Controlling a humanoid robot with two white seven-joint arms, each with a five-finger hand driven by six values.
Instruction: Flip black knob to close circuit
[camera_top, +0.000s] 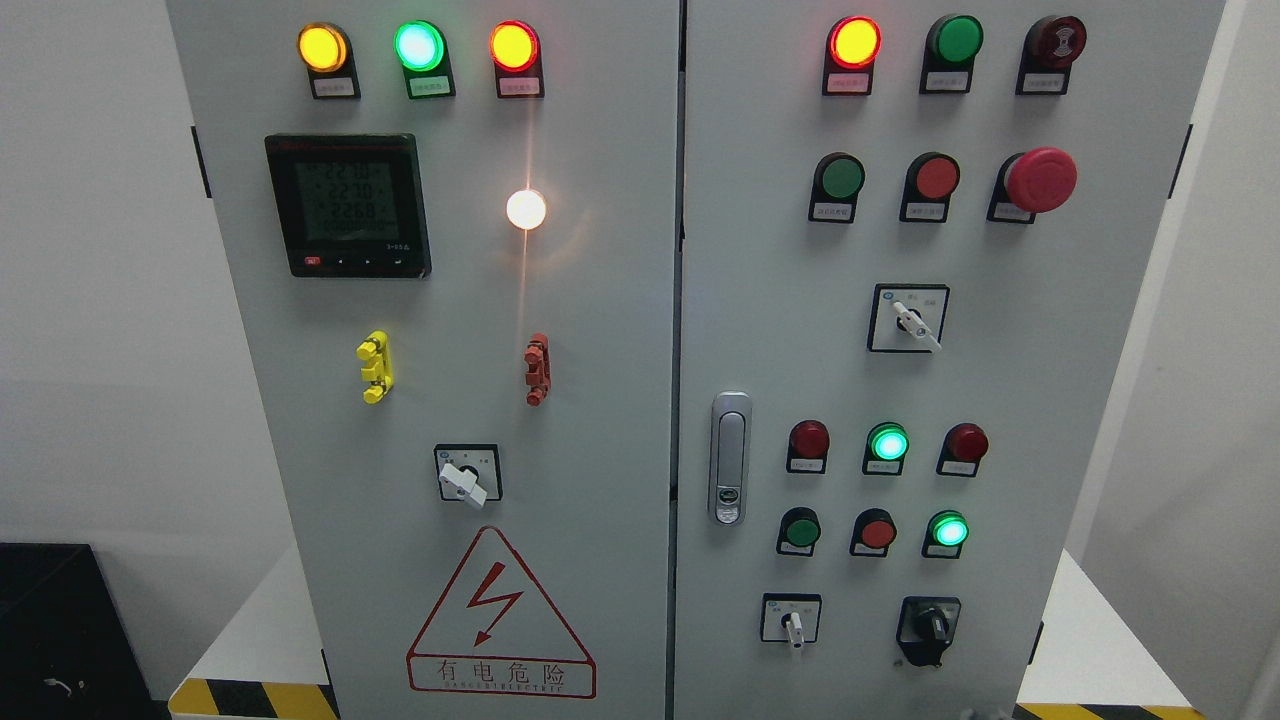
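Knob: small black rotary knob (930, 630), lower right of grey metal cabinet door (1100, 400).
Hands: neither in frame; finger state unknowable.

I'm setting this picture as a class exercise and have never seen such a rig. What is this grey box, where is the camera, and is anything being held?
The single picture comes from a camera on a humanoid robot's head, facing a grey electrical cabinet with two doors. On them sit coloured lamps and push buttons, a digital meter, a big red mushroom button and a lightning warning sign. The black knob, low on the right door, is the switch to be turned. Neither robot hand shows, so nothing is held or touched.
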